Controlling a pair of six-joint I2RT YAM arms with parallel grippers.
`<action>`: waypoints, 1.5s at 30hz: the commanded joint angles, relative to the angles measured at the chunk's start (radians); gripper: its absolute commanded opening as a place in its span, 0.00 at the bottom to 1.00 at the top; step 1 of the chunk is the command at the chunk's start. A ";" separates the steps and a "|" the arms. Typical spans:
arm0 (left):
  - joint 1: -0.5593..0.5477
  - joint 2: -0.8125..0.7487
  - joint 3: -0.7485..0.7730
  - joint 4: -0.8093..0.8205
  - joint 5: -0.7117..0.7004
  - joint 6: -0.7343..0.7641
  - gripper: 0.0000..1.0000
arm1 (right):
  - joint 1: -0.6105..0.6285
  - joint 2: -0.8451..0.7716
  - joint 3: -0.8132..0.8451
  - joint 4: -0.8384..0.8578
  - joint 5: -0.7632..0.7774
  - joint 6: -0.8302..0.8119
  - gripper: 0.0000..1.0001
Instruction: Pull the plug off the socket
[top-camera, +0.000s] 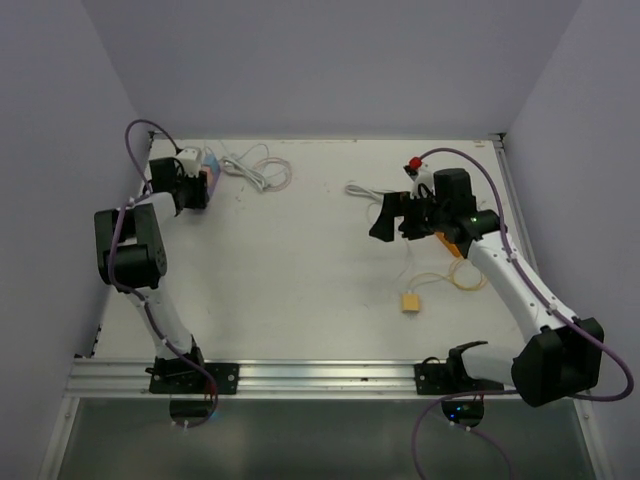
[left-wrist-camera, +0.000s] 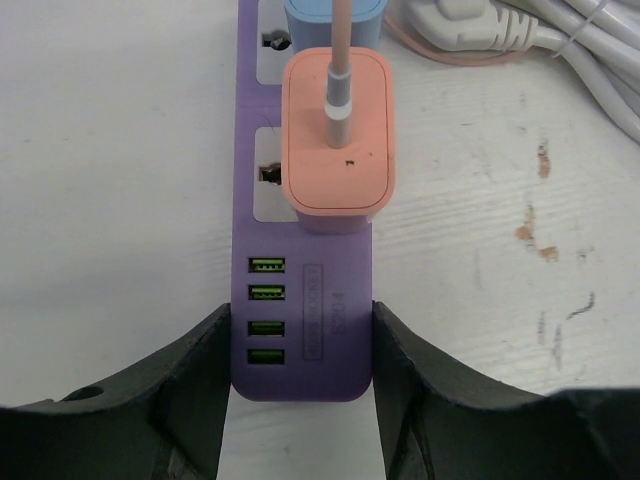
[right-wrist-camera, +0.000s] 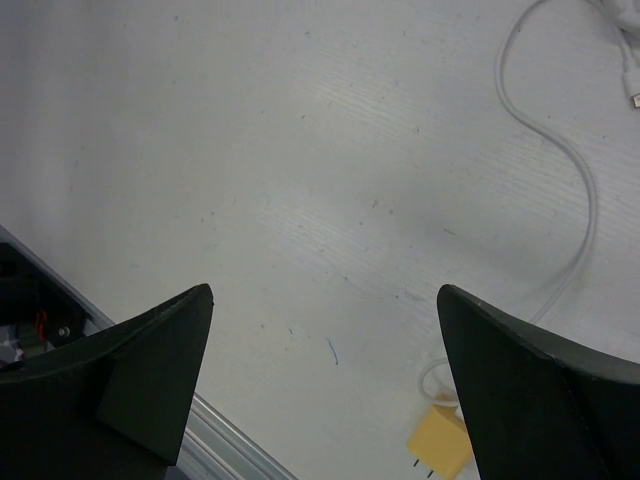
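Note:
A purple power strip (left-wrist-camera: 305, 300) lies on the white table at the far left (top-camera: 207, 183). A salmon-pink plug (left-wrist-camera: 338, 145) with a pink cable sits in its socket, and a blue plug (left-wrist-camera: 333, 20) sits in the socket beyond it. My left gripper (left-wrist-camera: 300, 345) is shut on the near end of the strip, one finger on each side by the green USB ports. My right gripper (top-camera: 392, 220) hangs open and empty above the table's right middle (right-wrist-camera: 325, 310).
A white cable bundle (top-camera: 255, 167) lies beside the strip. A yellow plug (top-camera: 411, 301) with a thin cable lies unplugged at the right, also in the right wrist view (right-wrist-camera: 440, 452). A white cable (right-wrist-camera: 570, 160) curves nearby. An orange object (top-camera: 450, 245) sits under the right arm.

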 joint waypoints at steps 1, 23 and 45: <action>-0.050 -0.053 0.005 -0.030 0.002 -0.077 0.18 | 0.003 -0.053 0.021 -0.009 -0.007 0.016 0.98; -0.688 -0.391 -0.491 0.183 -0.239 -0.414 0.06 | 0.018 -0.174 -0.084 -0.055 0.046 0.068 0.98; -1.059 -0.533 -0.639 0.091 -0.337 -0.362 0.28 | 0.035 -0.217 -0.129 -0.077 0.090 0.096 0.98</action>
